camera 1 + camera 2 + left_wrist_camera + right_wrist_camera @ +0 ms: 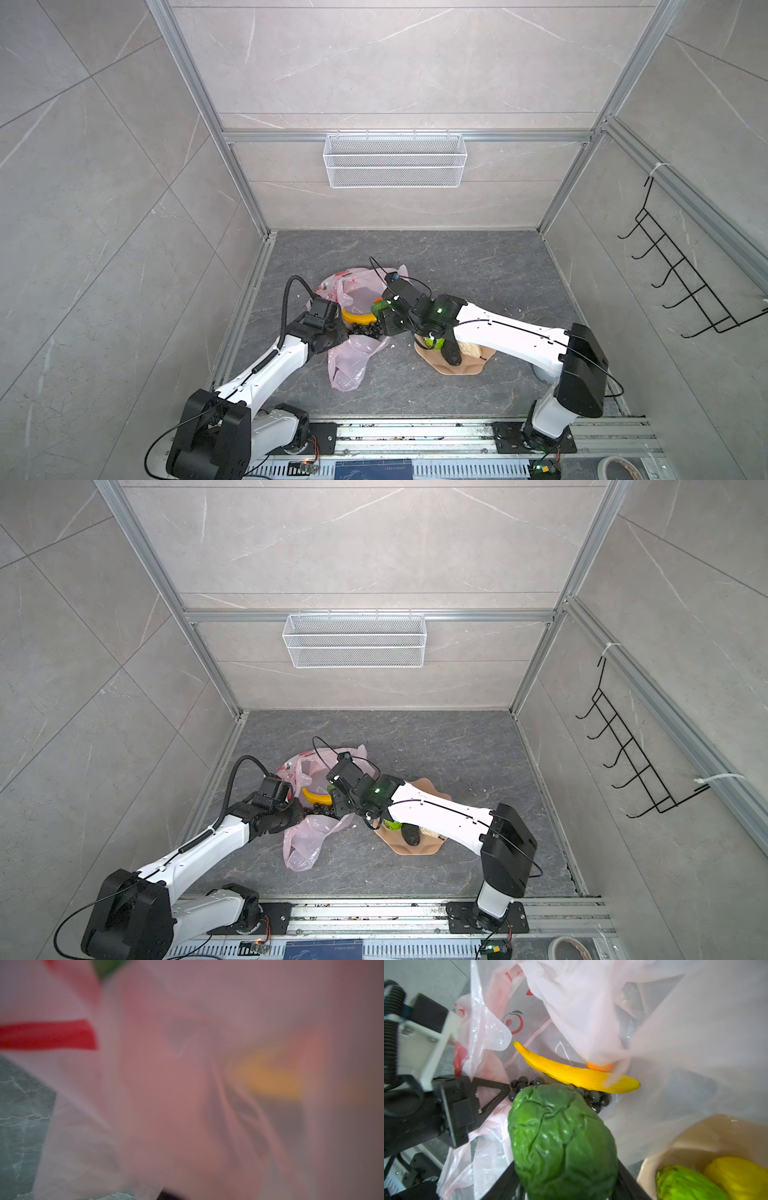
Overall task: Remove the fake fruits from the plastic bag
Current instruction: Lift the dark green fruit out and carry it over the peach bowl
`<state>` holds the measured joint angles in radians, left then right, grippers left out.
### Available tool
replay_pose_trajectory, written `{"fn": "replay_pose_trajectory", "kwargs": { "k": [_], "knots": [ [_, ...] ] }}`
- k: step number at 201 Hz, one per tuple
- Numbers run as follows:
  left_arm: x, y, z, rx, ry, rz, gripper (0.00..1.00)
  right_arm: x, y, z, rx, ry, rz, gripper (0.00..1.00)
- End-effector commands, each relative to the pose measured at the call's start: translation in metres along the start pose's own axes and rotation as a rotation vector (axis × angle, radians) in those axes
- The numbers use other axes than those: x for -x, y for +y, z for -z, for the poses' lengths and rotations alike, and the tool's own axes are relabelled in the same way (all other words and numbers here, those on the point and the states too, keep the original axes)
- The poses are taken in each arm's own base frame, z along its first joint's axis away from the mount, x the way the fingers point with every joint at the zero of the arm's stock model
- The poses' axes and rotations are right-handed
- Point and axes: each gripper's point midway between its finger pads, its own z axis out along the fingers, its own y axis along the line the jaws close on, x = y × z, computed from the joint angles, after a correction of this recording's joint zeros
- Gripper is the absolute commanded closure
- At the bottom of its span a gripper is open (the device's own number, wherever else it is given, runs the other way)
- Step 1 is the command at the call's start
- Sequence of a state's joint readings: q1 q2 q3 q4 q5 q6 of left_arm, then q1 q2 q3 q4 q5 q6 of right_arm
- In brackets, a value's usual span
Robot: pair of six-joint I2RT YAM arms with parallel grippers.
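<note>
Two grippers met at the bag (348, 368) on the grey table (478, 270), as both top views showed. Your right gripper (566, 1167) was clamped on a wrinkled green fruit (562, 1136), its jaws standing part-way apart around it, and held it at the bag's open mouth. Your left gripper (343, 332) was closed on the bag's near edge. Pink film bunched at its tips and spread across the left wrist lens, which gave you little more than a blur of pink, red and yellow. Inside the bag lay a banana (575, 1076), touching an orange (600, 1067) half hidden under a fold of film. Black grapes (598, 1099) sat just beside and partly beneath the banana. Right of the bag in both top views, partly under the arm, sat a plate (465, 369). It carried a second green fruit (434, 343), a dark oval piece (452, 353) and a cream piece (471, 349), the three lying close together.
</note>
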<state>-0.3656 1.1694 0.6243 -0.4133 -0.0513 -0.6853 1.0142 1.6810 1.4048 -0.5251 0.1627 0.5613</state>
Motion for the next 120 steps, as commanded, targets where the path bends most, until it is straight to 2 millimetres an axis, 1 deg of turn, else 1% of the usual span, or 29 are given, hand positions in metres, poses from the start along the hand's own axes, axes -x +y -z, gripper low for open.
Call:
{"fn": "replay_pose_trajectory", "kwargs": {
  "k": [1, 15, 30, 45, 63, 78, 99, 120],
  "knots": [
    [0.014, -0.012, 0.007, -0.035, -0.033, -0.004, 0.88, 0.0, -0.003, 0.025, 0.012, -0.008, 0.005, 0.42],
    [0.014, -0.009, 0.008, -0.024, -0.036, -0.006, 0.88, -0.002, -0.017, 0.04, -0.028, -0.018, 0.02, 0.42],
    [0.014, -0.005, 0.009, -0.01, -0.045, -0.01, 0.88, -0.008, -0.043, 0.053, -0.119, -0.032, 0.033, 0.42],
    [0.014, -0.004, 0.009, -0.003, -0.047, -0.012, 0.88, -0.014, -0.067, 0.067, -0.164, -0.038, 0.025, 0.42],
    [0.013, -0.003, 0.007, -0.002, -0.041, -0.01, 0.88, -0.021, -0.09, 0.082, -0.204, -0.048, 0.02, 0.42],
    [0.013, -0.005, 0.005, -0.008, -0.039, -0.01, 0.88, -0.028, -0.11, 0.093, -0.27, -0.042, 0.029, 0.42],
    [0.014, -0.008, 0.004, -0.012, -0.031, -0.012, 0.88, -0.039, -0.136, 0.103, -0.335, -0.025, 0.014, 0.42],
    [0.016, -0.01, 0.006, -0.015, -0.032, -0.018, 0.88, -0.052, -0.163, 0.102, -0.382, 0.022, -0.03, 0.41]
  ]
}}
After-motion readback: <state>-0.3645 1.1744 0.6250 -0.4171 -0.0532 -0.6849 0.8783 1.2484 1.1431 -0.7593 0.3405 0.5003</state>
